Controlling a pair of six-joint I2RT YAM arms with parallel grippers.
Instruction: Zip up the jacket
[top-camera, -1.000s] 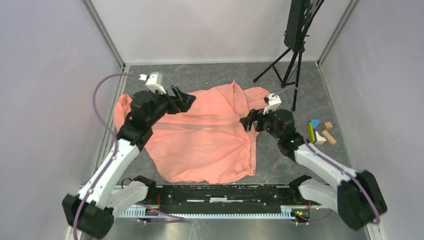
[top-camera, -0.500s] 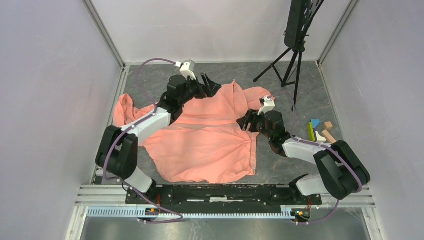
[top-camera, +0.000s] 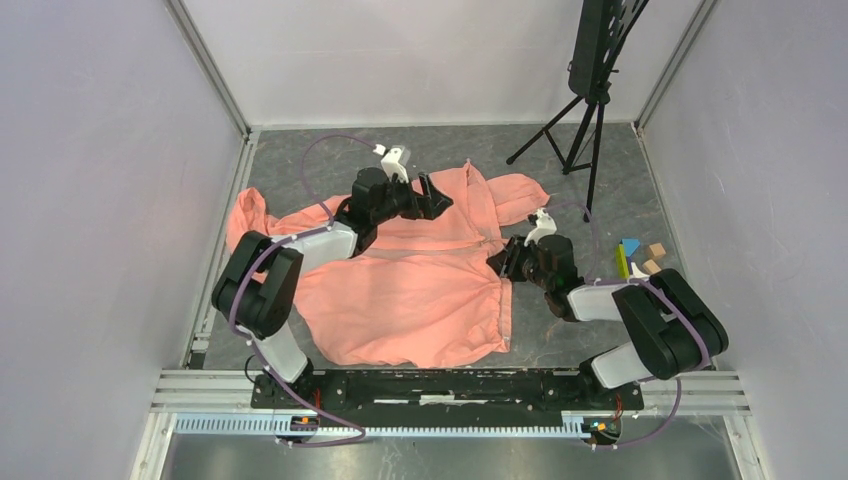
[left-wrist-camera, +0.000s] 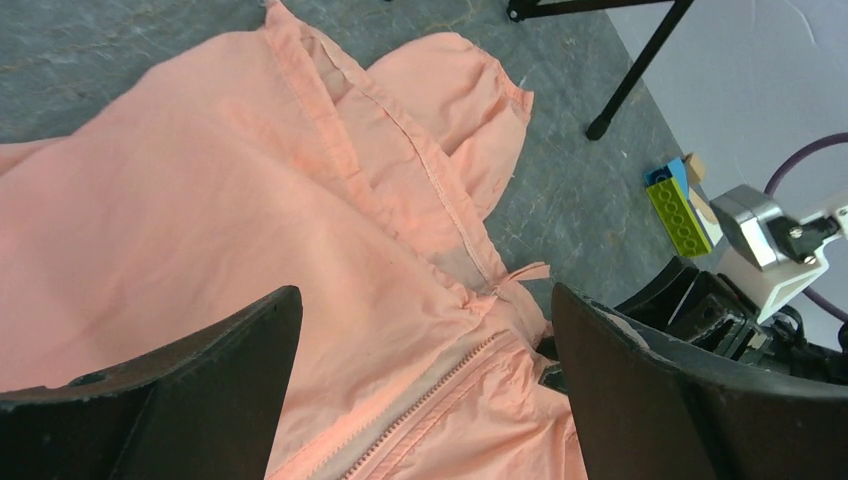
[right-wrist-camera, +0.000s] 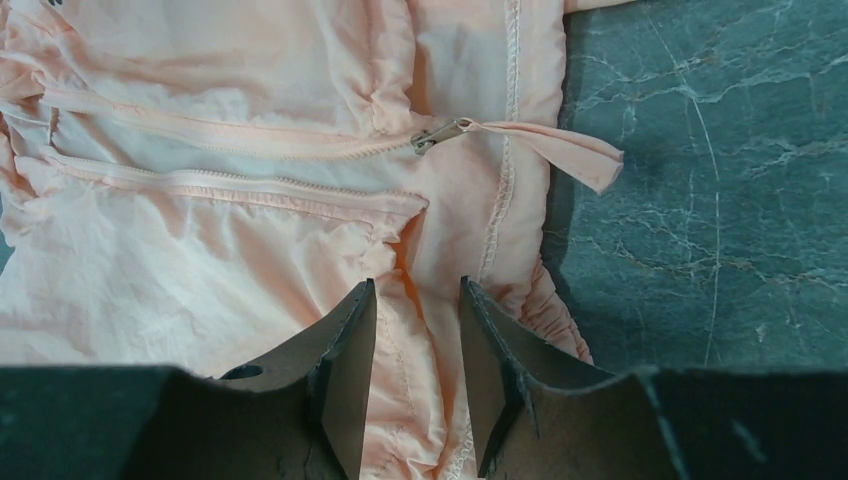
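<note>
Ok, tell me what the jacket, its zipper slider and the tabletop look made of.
The jacket: thin matte woven fabric, likely synthetic; it creases finely. The zipper slider: probably metal; dull silvery glint. The tabletop: grey, pale veins; stone or a printed imitation.

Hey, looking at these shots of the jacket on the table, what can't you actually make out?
Right wrist view: whether the right gripper pinches the jacket hem between its fingers; folds hide the contact.
Top view: the zipper pull, too small to find there.
Top view: the blocks, partly behind the right arm.
Left wrist view: the jacket's lower front, cut off by the bottom edge and the left gripper.
</note>
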